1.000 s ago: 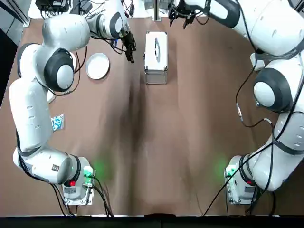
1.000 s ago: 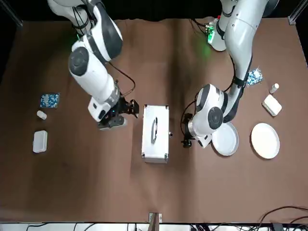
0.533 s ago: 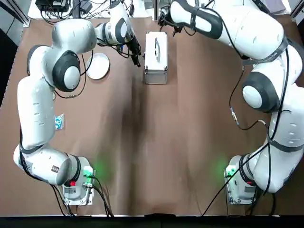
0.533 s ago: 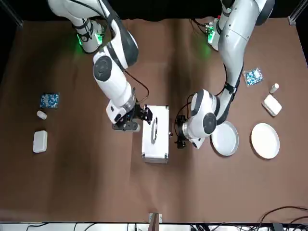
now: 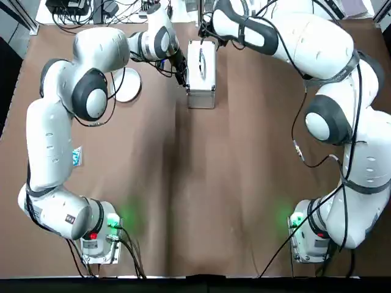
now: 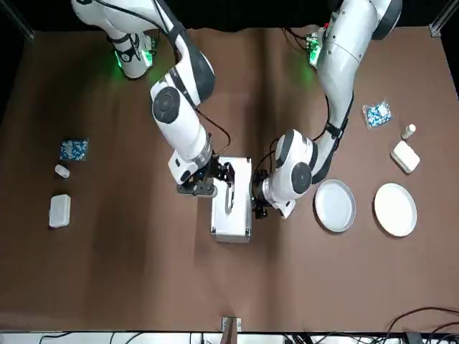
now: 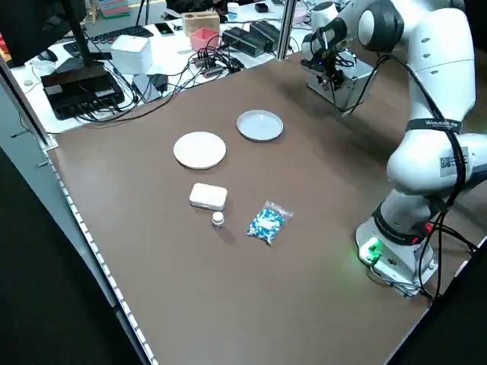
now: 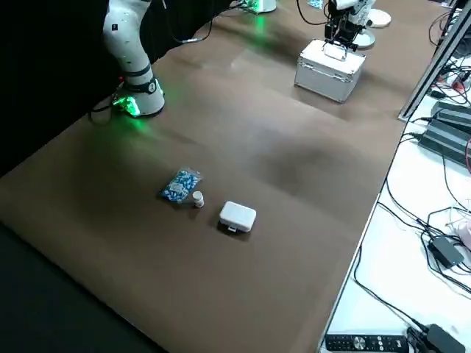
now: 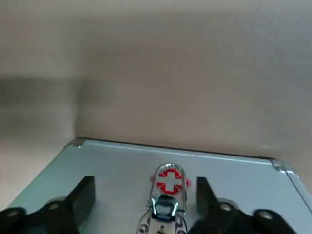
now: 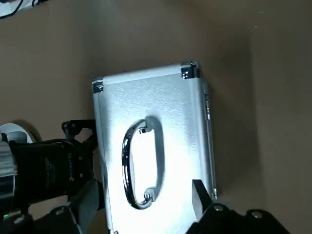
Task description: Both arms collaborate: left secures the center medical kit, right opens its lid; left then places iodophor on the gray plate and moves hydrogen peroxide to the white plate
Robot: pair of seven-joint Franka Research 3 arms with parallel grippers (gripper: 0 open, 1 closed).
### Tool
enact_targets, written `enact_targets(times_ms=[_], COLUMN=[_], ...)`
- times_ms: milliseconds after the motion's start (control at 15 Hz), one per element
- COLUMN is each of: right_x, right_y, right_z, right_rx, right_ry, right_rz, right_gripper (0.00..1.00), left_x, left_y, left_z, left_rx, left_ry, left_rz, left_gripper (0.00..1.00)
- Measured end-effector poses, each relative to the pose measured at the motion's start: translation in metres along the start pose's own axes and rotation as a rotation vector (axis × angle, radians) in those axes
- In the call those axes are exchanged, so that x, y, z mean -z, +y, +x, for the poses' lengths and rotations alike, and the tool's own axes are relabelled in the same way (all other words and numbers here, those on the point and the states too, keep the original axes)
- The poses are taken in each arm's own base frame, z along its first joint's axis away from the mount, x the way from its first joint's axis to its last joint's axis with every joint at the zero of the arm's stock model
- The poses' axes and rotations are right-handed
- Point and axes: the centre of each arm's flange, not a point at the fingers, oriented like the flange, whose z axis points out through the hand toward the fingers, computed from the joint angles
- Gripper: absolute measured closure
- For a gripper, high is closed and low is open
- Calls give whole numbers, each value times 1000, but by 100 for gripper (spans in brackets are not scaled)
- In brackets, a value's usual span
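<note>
Since a second ago: both arms edged closer to medical kit (image 5: 200,72), left arm (image 5: 98,55) from beside gray plate (image 6: 335,206), right arm (image 5: 287,36) from kit's right side.

Now:
- Gray plate and white plate (image 6: 395,209) bare, left of kit.
- Left jaws spread, straddling red-cross clasp (image 9: 169,181) at kit's side, not clamping.
- Right jaws spread above lid near handle (image 10: 141,168).
- Lid shut.
- Iodophor, hydrogen peroxide unseen, likely inside.

Judgement: securing barely begun; opening and both placements left.

- medical kit (image 5: 201,73) near the table's (image 5: 214,183) far edge is flanked closely by left gripper (image 6: 259,203) and right gripper (image 6: 213,179).
- middle and near edge lie bare (wide passage).
</note>
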Motion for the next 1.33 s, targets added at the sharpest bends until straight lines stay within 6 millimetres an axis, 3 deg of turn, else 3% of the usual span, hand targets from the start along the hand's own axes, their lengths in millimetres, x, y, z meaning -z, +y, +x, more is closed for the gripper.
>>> enact_targets(times_ms=[67, 200, 533, 600, 733, 1333], right_x=[-4, -15, -24, -24, -24, -28], right_y=[-3, -5, -6, -6, -6, -10], right_z=[-2, -5, -5, -5, -5, -7], right_rx=[-1, -2, 0, 0, 0, 14], right_ry=[5, 6, 7, 7, 9, 28], right_rz=[4, 2, -1, -1, 0, 5], right_gripper=[14, 14, 14, 14, 14, 14], left_x=[1, 2, 7, 7, 8, 8], left_y=[0, 1, 6, 7, 7, 7], left_z=[-1, 0, 1, 1, 1, 0], left_rx=[0, 6, 20, 20, 19, 32], left_ry=[-1, -1, -5, -6, -6, -6], left_rz=[-1, -3, -25, -26, -29, -30], left_gripper=[12, 15, 62, 65, 69, 69])
